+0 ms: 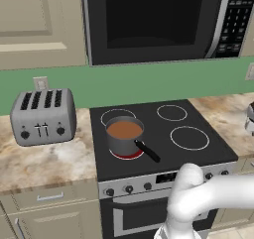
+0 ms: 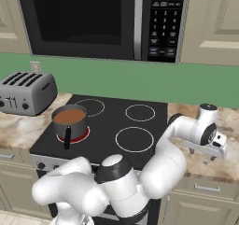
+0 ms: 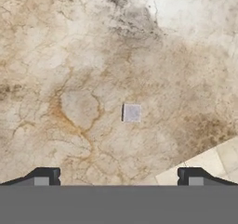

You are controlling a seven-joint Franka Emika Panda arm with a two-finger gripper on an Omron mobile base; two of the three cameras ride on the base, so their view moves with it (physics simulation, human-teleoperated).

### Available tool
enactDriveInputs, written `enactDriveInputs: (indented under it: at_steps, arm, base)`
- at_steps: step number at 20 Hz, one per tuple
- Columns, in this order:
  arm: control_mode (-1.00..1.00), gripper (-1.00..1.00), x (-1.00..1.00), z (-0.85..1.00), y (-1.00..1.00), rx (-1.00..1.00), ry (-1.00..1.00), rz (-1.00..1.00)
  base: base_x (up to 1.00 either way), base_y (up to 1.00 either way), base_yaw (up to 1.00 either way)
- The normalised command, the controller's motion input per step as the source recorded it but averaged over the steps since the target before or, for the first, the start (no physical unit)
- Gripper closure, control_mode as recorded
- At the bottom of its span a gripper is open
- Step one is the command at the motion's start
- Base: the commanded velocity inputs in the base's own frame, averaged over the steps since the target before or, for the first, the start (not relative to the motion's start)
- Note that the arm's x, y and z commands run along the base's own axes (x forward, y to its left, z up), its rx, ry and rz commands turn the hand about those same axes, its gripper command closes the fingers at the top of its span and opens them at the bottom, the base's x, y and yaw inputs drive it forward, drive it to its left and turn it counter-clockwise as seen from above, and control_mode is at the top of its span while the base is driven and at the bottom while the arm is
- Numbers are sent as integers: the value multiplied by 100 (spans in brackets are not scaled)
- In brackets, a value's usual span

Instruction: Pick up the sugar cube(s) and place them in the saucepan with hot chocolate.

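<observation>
Hand view is looking straight down at the marbled bench (image 3: 69, 79), and the sugar cube (image 3: 131, 112), a small pale square, is lying just right of the middle of the frame, apart from everything else, with a corner of tiled floor showing at the lower right. The claw (image 3: 118, 176) is hovering above it with its two dark fingertips (image 3: 46, 176) spread as wide as they go and holding nothing; the cube is sitting above the gap between them rather than inside it, and slightly toward the right-hand tip. In the right base view the claw (image 2: 212, 155) is hanging over the bench at the right edge of the frame, beside the stove (image 2: 140, 126). The saucepan (image 2: 70, 122) with the hot chocolate (image 2: 70, 115) is standing on the glowing burner at the left of that frame, its black handle pointing toward the camera; in the left base view it is sitting left of the frame's middle, right of the toaster (image 1: 43, 116). To do this step well, I judge the hand should be nudging until the cube is centred between the tips, squaring the jaws to its flat faces, then descending straight down before closing. So small a cube could easily be skidding away if one tip touches first.
</observation>
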Motion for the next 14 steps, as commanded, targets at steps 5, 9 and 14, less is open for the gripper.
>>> enactDriveInputs:
  at_steps: [5,9,14]
  arm:
    - [-100,-100,0,-8,-16,13,0,0]
    - [-100,-100,0,0,-29,14,0,0]
    - [-100,-100,7,0,-7,3,2,0]
  base:
    - [0,0,0]
    - [0,0,0]
    - [0,0,0]
